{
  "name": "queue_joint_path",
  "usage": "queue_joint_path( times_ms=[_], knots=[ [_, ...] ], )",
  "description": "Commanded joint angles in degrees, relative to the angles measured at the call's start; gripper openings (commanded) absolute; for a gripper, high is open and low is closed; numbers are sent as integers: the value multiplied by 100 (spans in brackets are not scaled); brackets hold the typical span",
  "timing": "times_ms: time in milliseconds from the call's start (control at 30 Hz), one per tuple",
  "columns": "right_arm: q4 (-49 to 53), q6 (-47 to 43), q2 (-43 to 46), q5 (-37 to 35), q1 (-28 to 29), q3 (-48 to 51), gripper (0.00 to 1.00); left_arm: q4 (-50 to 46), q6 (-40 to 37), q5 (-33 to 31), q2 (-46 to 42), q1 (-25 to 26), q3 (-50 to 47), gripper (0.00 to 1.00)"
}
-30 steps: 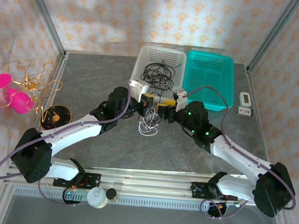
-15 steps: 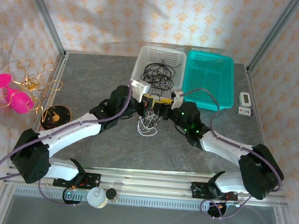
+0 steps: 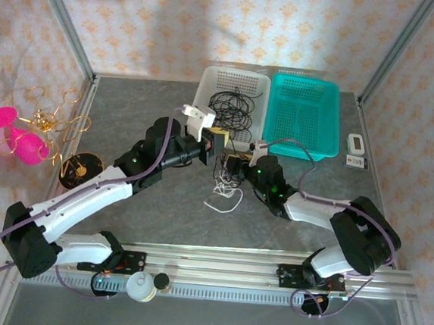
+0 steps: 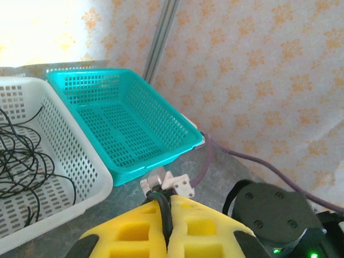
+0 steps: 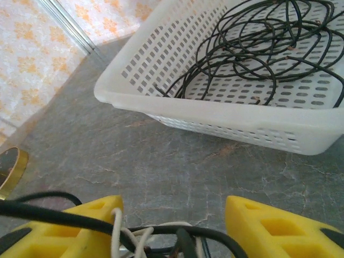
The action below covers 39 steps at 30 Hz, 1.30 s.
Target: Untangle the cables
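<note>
My left pincer (image 3: pixel 217 138) is clamped shut on a thin black cable (image 4: pixel 164 215) above the grey table (image 3: pixel 145 118). The black-and-white knot of cords (image 3: pixel 227 182) trails from it toward the near edge. It lies ungripped between the parted yellow fingers of my right pincer (image 5: pixel 173 207), the nearer one.

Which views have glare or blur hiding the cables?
Left wrist: top-left corner washed out above the white basket; yellow fingers soft. Right wrist: evenly lit, black cable in the basket sharp, tangle between the fingers blurred. Top: patchy light on the wall, table glare-free.
</note>
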State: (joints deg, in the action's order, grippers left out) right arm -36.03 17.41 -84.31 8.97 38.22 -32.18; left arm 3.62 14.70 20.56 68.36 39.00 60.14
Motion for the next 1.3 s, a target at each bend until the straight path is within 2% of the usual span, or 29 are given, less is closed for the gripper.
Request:
queue_joint_path(
  times_ms=[0, 267, 567, 800, 1000, 1267],
  knots=[
    [243, 21, -162, -341, 10, 81, 55, 265, -54, 52, -291, 9, 563, 0],
    [328, -214, -313, -244, 14, 88, 65, 251, -246, -456, -437, 8, 1187, 0],
    [717, -467, -409, -492, 7, 86, 66, 474, -257, -389, -385, 10, 1661, 0],
    [837, -508, -314, -840, 8, 310, 68, 578, -591, -614, -332, 11, 2187, 0],
    [873, -519, -64, -1025, 10, 412, 69, 453, -758, -814, -105, 6, 2507, 0],
    [789, -748, 664, -837, 10, 765, 74, 363, -877, -1121, -163, 6, 2469, 0]
  ],
)
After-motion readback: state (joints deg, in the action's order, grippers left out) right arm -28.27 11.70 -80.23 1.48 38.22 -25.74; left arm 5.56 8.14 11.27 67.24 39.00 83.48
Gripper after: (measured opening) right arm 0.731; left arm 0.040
